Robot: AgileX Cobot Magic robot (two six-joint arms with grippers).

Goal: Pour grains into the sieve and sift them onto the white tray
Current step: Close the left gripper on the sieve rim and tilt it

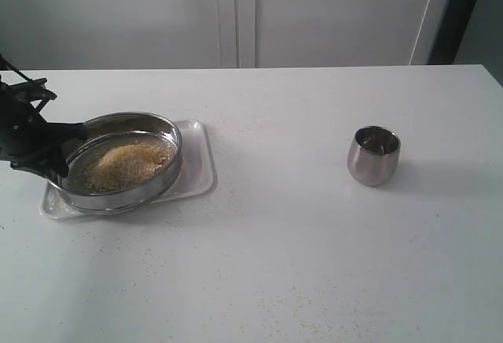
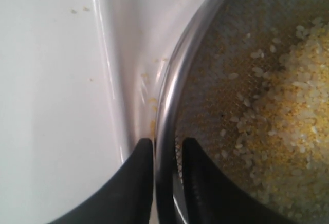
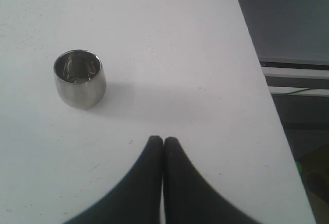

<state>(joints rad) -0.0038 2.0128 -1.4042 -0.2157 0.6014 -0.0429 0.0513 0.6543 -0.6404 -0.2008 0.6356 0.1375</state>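
Observation:
The steel sieve (image 1: 161, 176) sits tilted over the white tray (image 1: 198, 158) at the left, with a heap of yellow and pale grains (image 1: 126, 162) on its mesh. My left gripper (image 1: 59, 154) is part open around the sieve's left rim, not yet closed on it; in the left wrist view one finger is outside the rim (image 2: 167, 100), the other inside over the mesh, by the grains (image 2: 288, 116), with the tray (image 2: 128, 54) beside. My right gripper (image 3: 163, 141) is shut and empty above the bare table; it does not show in the exterior view.
A small rounded steel cup (image 1: 373, 155) stands upright on the white table at the right, empty as seen in the right wrist view (image 3: 80, 78). Stray granules dot the table near its front edge (image 1: 299, 319). The table's right edge (image 3: 267, 111) lies close to my right gripper.

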